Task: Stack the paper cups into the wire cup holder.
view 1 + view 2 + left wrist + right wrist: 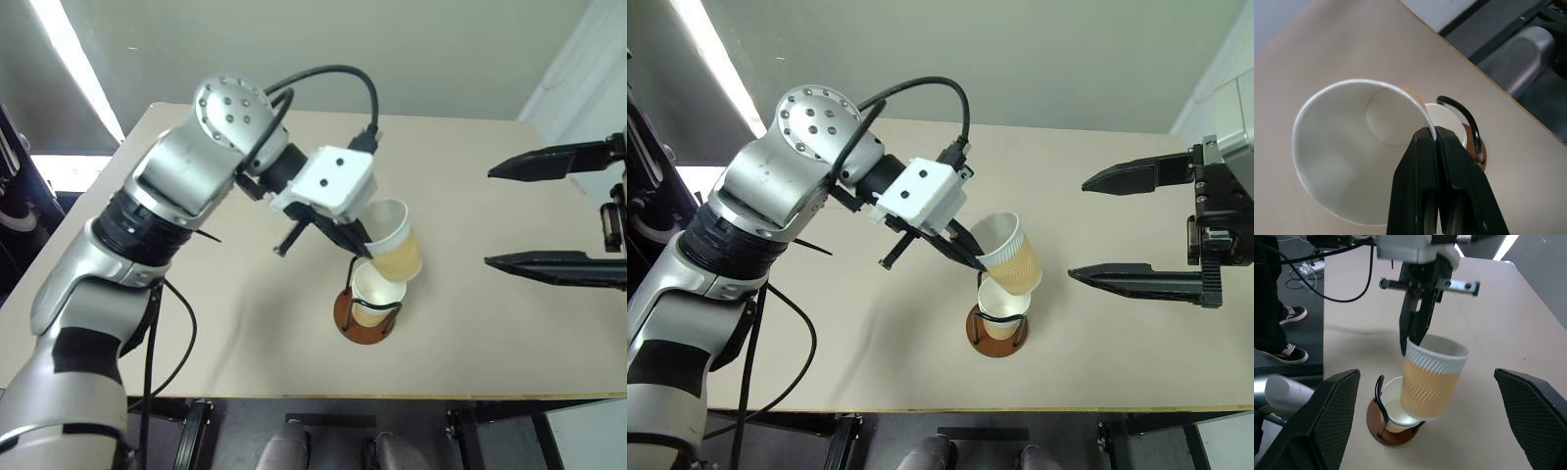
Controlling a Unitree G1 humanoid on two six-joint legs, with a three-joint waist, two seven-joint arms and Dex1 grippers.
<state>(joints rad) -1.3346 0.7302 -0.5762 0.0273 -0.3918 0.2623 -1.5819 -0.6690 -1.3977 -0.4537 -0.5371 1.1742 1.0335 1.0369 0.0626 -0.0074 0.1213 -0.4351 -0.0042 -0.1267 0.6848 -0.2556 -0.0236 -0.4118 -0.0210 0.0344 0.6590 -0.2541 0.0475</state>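
Pinching the rolled rim of a paper cup (1007, 253), the left gripper (977, 260) holds it tilted above the wire cup holder (997, 329). Its two black fingers (1442, 186) are pressed together on the cup wall, one inside the rim and one outside, as the left wrist view shows. The held cup has a pale tan ribbed outside and a white inside; its mouth faces up and toward the left arm, and its bottom end points down at the holder.

The wire cup holder stands on the tabletop (245, 294) near the front edge, roughly midway between the two arms. Its reddish-brown disc base rests flat, with thin black wire loops (1380, 401) rising from it. A second paper cup (377, 292) already sits upright inside the loops, white rim up. In the right wrist view the bottom of the held cup overlaps the rim of the seated cup; whether the two touch cannot be told.

The right gripper (1132, 227) hovers above the tabletop, well apart from the holder on the robot's right. Its fingers (554, 266) are spread wide, with nothing between them, and they point toward the cups.

A person's legs and shoes (1288, 352) stand on the floor beyond the tabletop edge in the right wrist view.
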